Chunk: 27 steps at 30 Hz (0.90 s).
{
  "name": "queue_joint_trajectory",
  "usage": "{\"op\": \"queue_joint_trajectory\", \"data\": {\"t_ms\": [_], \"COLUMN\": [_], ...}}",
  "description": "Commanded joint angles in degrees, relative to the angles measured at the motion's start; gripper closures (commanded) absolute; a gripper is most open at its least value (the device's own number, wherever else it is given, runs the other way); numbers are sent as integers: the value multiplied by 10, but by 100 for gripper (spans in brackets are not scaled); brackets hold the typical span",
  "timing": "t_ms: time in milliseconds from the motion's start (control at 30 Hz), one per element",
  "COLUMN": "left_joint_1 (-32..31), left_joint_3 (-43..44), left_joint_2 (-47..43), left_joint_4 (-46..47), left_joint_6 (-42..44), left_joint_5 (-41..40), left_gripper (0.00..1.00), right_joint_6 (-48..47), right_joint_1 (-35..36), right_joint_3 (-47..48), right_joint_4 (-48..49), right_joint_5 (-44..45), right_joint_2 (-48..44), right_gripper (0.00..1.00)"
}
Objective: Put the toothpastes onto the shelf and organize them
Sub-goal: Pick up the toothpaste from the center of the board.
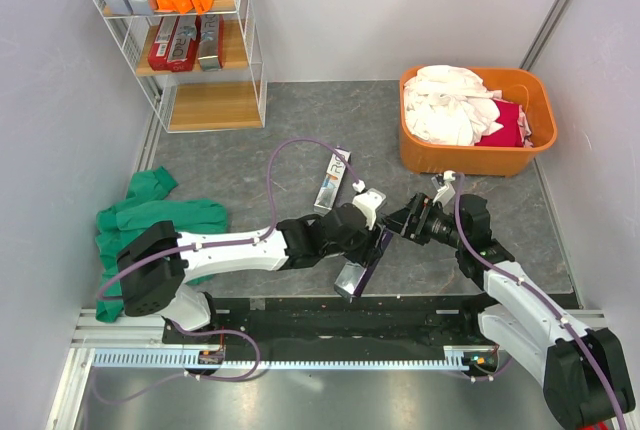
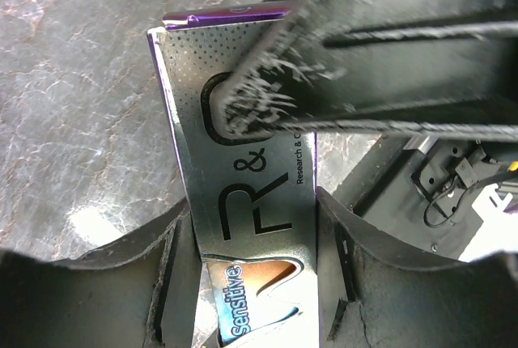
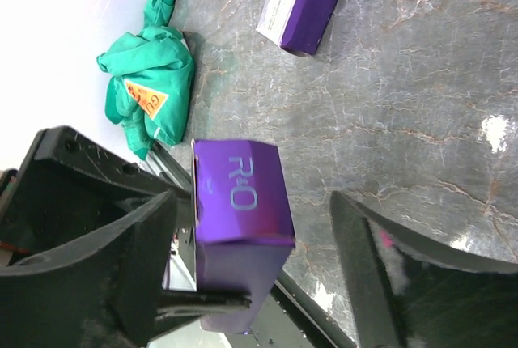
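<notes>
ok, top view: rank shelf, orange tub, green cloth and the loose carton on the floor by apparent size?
1. shelf, though it stands tall, nearer the camera, so its lead is unsure.
2-3. orange tub and green cloth: look alike, not ranked.
4. loose carton.

The left gripper (image 2: 252, 239) clamps a silver toothpaste carton (image 2: 190, 73) by its long sides, lettered "R&O" and "Sensitive", its purple end pointing away. A scuffed black finger (image 2: 388, 65) lies across the carton's far part. The grey marbled bench (image 2: 81, 81) lies beneath, with black hardware and cables (image 2: 453, 186) at the right.
</notes>
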Motion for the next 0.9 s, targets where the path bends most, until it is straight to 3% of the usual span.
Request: {"op": "queue_joint_trajectory", "data": {"t_ms": [0, 200, 333, 367, 433, 467, 567, 733, 867], "left_joint_1": [-9, -10, -10, -10, -9, -8, -5, 11, 65], "left_joint_3": [30, 30, 33, 33, 34, 35, 34, 26, 6], "left_joint_2": [-8, -9, -8, -8, -9, -14, -35, -81, -123], "left_joint_4": [38, 38, 39, 38, 36, 32, 32, 35, 38], "left_joint_6": [30, 33, 34, 33, 24, 17, 5, -13, -47], "left_joint_5": [-15, -24, -27, -30, -36, -38, -38, -21, 44], "left_gripper": [61, 60, 53, 44, 37, 29, 20, 15, 11], "right_joint_6": [6, 7, 8, 8, 9, 8, 9, 6, 6], "right_joint_1": [-2, -1, -3, -3, -3, -4, -3, -3, -4], "right_joint_3": [2, 1, 1, 2, 2, 2, 2, 7, 9], "right_joint_4": [26, 28, 29, 30, 29, 29, 29, 29, 29], "right_joint_5": [2, 0, 1, 2, 2, 2, 3, 1, 2], "right_joint_2": [-9, -10, -10, -11, -12, -12, -12, -9, -11], "right_gripper": [26, 52, 55, 55, 55, 56, 56, 57, 57]}}
